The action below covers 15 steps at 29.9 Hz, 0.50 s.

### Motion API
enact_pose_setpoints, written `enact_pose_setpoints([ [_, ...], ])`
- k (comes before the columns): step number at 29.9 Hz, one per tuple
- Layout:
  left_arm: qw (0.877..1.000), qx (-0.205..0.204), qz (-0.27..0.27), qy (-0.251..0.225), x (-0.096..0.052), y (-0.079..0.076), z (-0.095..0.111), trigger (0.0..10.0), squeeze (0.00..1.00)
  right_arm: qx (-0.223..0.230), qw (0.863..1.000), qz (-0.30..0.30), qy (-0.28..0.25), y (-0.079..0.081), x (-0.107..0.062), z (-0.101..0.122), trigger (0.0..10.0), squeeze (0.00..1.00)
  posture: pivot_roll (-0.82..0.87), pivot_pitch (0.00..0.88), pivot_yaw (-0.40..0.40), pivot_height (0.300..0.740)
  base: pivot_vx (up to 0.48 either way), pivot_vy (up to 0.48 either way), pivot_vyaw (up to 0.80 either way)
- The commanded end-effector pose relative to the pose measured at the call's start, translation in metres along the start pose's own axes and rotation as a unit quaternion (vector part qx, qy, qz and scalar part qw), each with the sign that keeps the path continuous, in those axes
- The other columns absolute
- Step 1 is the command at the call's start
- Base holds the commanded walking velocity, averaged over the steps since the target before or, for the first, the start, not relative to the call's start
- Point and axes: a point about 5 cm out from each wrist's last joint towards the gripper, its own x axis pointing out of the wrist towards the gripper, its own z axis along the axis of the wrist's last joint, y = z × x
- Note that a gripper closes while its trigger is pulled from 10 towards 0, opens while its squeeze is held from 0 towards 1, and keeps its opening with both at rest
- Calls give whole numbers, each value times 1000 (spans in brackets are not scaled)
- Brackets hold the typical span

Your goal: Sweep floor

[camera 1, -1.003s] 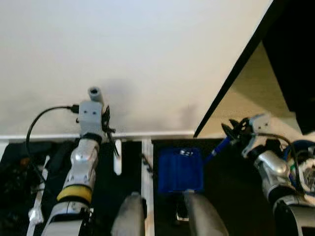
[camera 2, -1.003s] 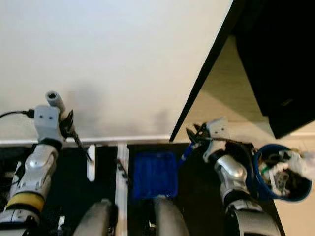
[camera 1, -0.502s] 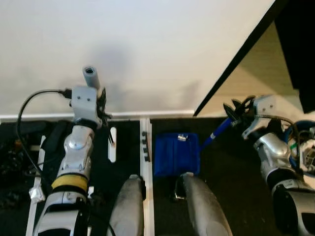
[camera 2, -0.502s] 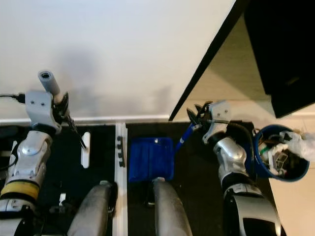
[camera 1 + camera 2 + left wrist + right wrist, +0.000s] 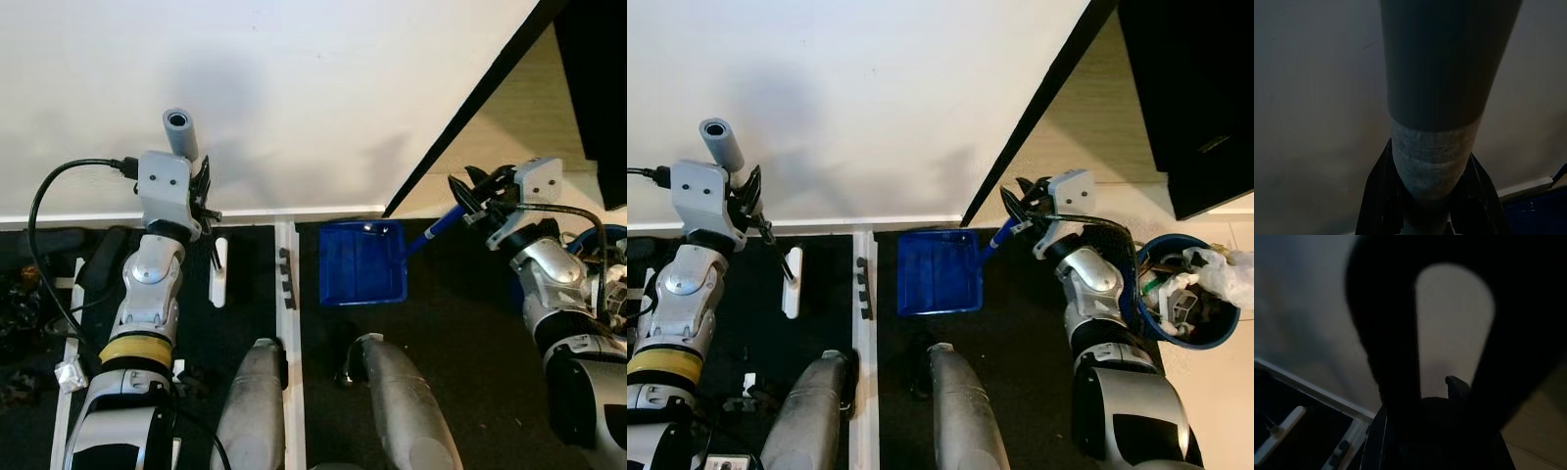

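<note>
The left pincer (image 5: pixel 203 191), at centre left of the head views, is closed around a grey broom handle (image 5: pixel 180 132). In the left wrist view its two black fingers (image 5: pixel 1382 198) clamp the taped section of that handle. The broom's shaft runs down past the pincer toward a white piece (image 5: pixel 217 286) on the black floor mat (image 5: pixel 470 323); whether this is the broom head cannot be told.

The right pincer (image 5: pixel 1024 211), at centre right, grips the blue handle (image 5: pixel 997 238) of the dustpan (image 5: pixel 939 271). The pan lies flat on the mat, its far edge close to the white baseboard (image 5: pixel 294 212).

Handling estimate: both tools look like light, rigid plastic. The smooth handle may twist in a narrow grip, so hold the taped section. Hold the dustpan near its handle end and keep it low to prevent tipping.

Compared with the frame one second earlier, the dustpan sits higher in the picture, nearer the baseboard, and the right pincer has risen likewise. The camera has also shifted. A blue bin (image 5: pixel 1176 304) of rubbish stands at the right edge.
</note>
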Motion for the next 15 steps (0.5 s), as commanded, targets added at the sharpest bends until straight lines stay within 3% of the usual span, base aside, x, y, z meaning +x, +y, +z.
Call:
enact_pose_setpoints([
  [1, 1000, -9, -17, 17, -4, -11, -9, 10000, 0, 35, 997, 35, 51, 23, -13, -28, 10000, 0, 117, 373, -95, 740, 0, 0, 0],
  [9, 999, -12, -30, 18, 1, -18, -8, 10000, 0, 55, 995, 51, 69, 28, -13, -33, 10000, 0, 121, 378, -92, 740, 0, 0, 0],
  [12, 999, -12, -31, 17, 3, -16, -6, 10000, 0, 58, 993, 63, 76, 23, -13, -32, 10000, 0, 120, 374, -91, 740, 0, 0, 0],
  [15, 999, -13, -31, 17, 5, -13, -6, 10000, 0, 63, 992, 63, 89, 6, -16, -27, 10000, 0, 120, 366, -92, 740, 0, 0, 0],
])
